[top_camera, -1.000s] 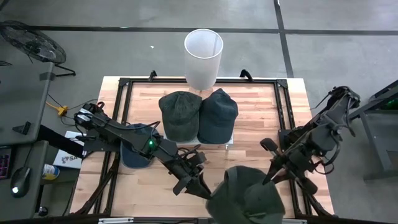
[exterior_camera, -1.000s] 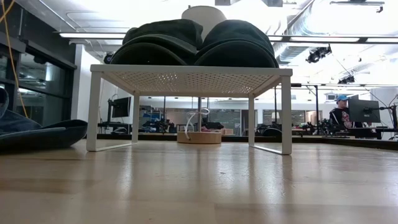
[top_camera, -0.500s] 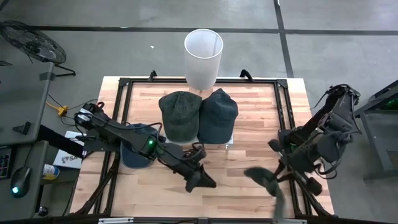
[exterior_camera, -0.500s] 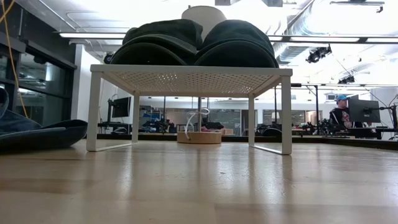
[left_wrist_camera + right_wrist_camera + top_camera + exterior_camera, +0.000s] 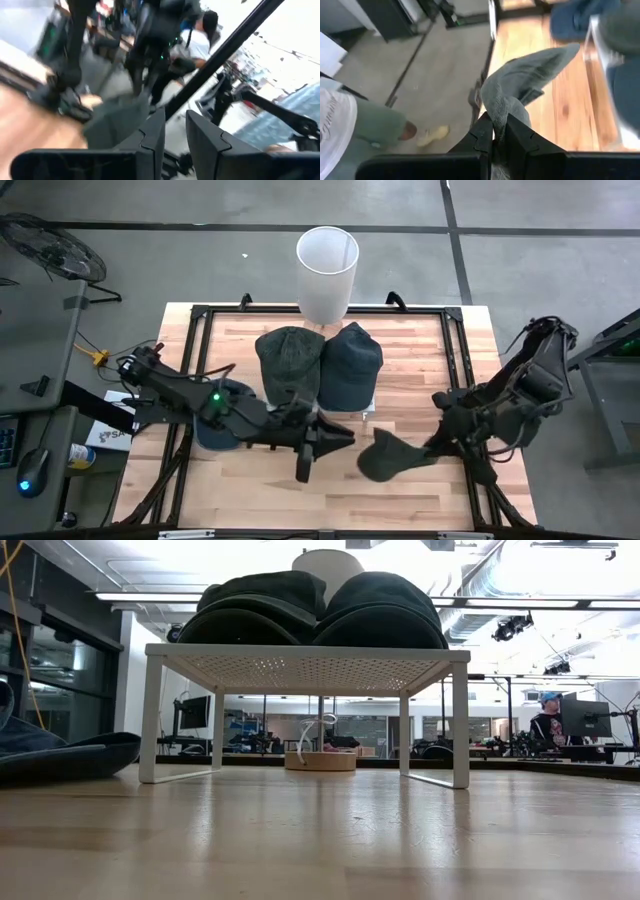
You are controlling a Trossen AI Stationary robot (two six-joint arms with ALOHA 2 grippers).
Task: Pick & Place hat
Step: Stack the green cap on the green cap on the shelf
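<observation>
A dark green hat (image 5: 385, 456) is in my right gripper (image 5: 432, 448), which is shut on it over the table's near right part. In the right wrist view the hat (image 5: 530, 75) reaches out past the fingers. My left gripper (image 5: 335, 442) stands to the left of this hat, open by a narrow gap (image 5: 175, 132) and empty. Two more dark hats (image 5: 290, 365) (image 5: 350, 365) lie crown up on a white rack (image 5: 300, 655). A blue hat (image 5: 215, 420) lies on the table's left side. My right gripper pinches a bunched fold of cloth at the hat's edge (image 5: 499, 116) between its two fingers. The fingers come from the table's right side, slanting downward. The rest of the hat spreads out toward the left from the fingers; whether any part rests on the wood cannot be told.
A white lamp (image 5: 327, 260) stands on the table near its far edge. A black frame (image 5: 455, 360) borders the wooden top. A person's leg and shoe (image 5: 432, 134) show on the floor near the table; a person in a white shirt (image 5: 200, 37) stands beyond it.
My right gripper has carried the green hat from the table's near edge toward the far edge, over the wood. My left gripper has drawn back toward the far edge and turned to point toward the right side.
</observation>
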